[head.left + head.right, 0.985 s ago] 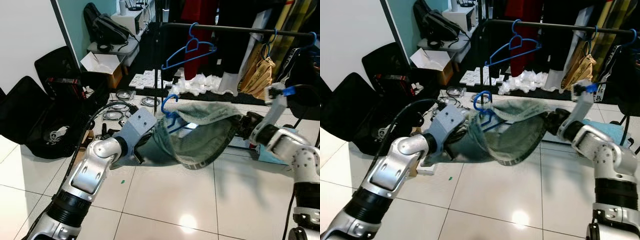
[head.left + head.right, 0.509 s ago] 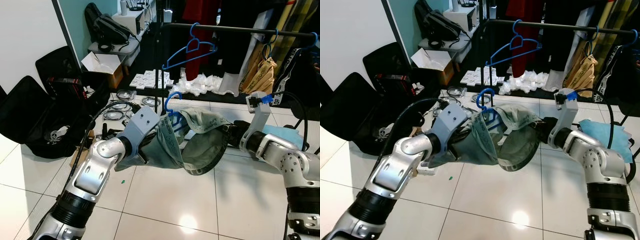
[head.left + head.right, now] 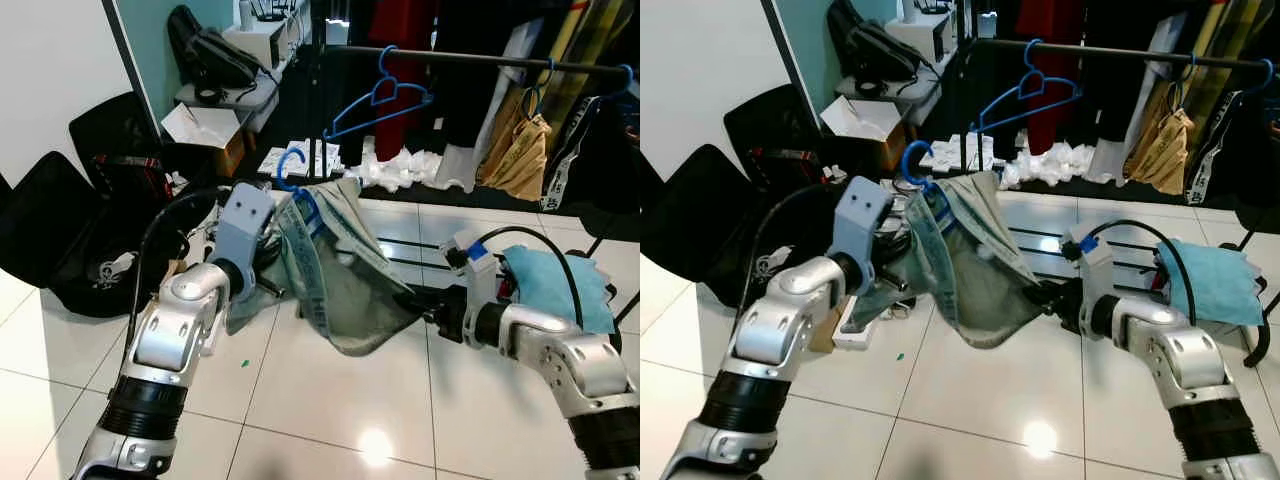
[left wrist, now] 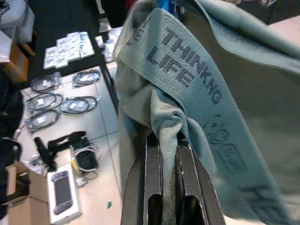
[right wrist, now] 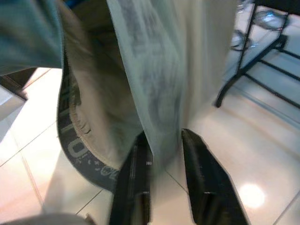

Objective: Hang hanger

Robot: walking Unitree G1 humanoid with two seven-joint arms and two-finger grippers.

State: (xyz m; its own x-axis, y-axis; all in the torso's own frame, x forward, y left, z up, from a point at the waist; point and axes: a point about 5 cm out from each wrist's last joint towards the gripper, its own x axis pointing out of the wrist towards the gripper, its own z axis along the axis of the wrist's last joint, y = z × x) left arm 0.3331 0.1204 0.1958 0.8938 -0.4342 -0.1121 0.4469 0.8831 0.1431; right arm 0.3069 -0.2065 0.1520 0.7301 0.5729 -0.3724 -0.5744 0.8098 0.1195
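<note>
Hanger above left hand

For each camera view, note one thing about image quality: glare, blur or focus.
Left eye view: a bright glare spot on the glossy floor tiles. Left wrist view: sharp, the lettering on the grey-green garment readable, the left gripper crisp. Right wrist view: the cloth is soft and blurred close up, with floor glare beside the right gripper.
</note>
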